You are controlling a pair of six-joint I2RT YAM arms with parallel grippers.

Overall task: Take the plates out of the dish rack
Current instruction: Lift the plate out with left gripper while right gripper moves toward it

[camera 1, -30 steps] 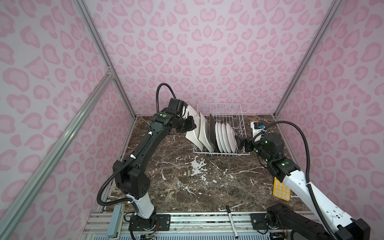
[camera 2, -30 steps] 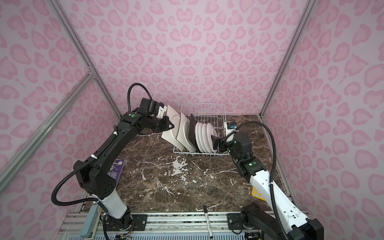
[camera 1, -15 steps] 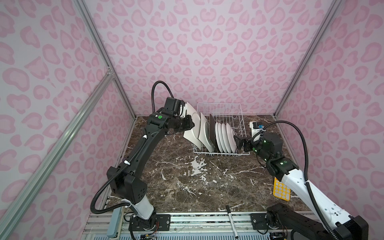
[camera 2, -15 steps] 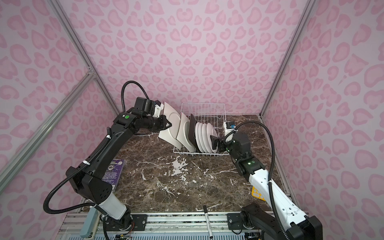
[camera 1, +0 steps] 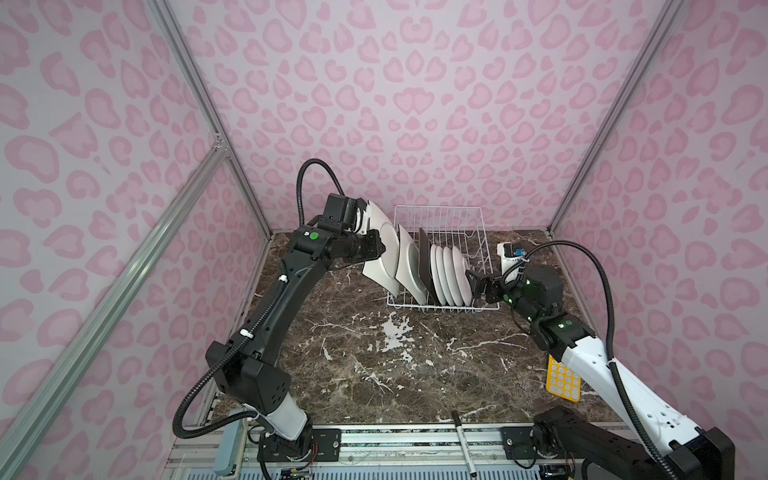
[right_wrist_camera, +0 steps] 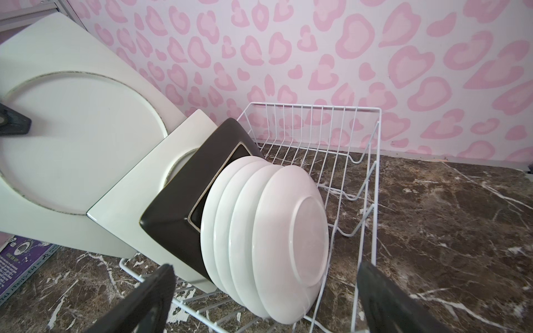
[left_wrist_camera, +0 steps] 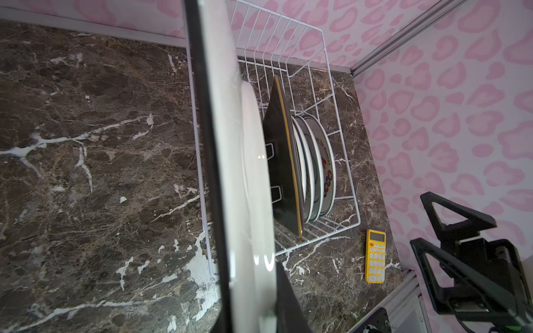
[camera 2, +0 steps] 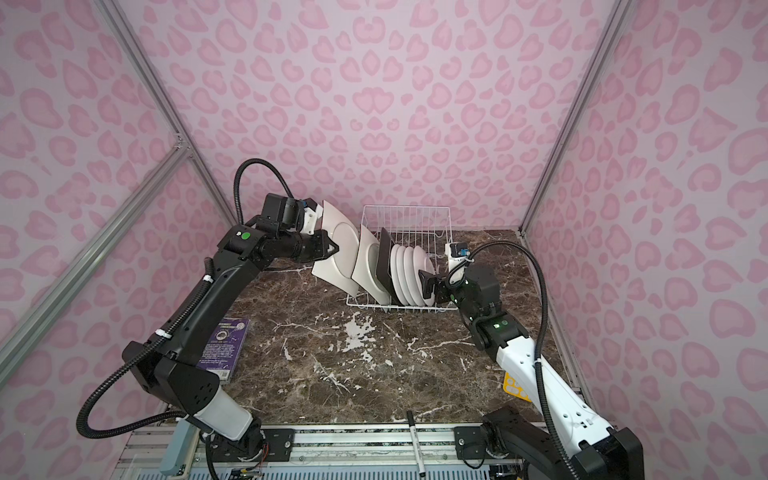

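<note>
The white wire dish rack [camera 1: 437, 207] [camera 2: 405, 207] stands at the back of the marble table. My left gripper [camera 1: 373, 248] [camera 2: 329, 249] is shut on a large white square plate [camera 1: 384, 257] [camera 2: 338, 253] [right_wrist_camera: 72, 150], which is tilted at the rack's left end. That plate shows edge-on in the left wrist view [left_wrist_camera: 245, 173]. Behind it lean a second white square plate [camera 1: 409, 270], a dark square plate [camera 1: 424, 266] [left_wrist_camera: 281, 161] and several round white plates [camera 1: 451, 274] [right_wrist_camera: 274, 225]. My right gripper [camera 1: 476, 286] [right_wrist_camera: 268, 302] is open, just off the last round plate.
A yellow calculator [camera 1: 563, 382] [left_wrist_camera: 375, 256] lies at the right table edge under my right arm. A purple booklet [camera 2: 224, 345] lies at the left beside my left arm. A marker pen [camera 1: 463, 440] rests on the front rail. Pink walls close in three sides.
My left arm has drawn a little to the left with the white square plate in its grip. The right arm has barely moved.
</note>
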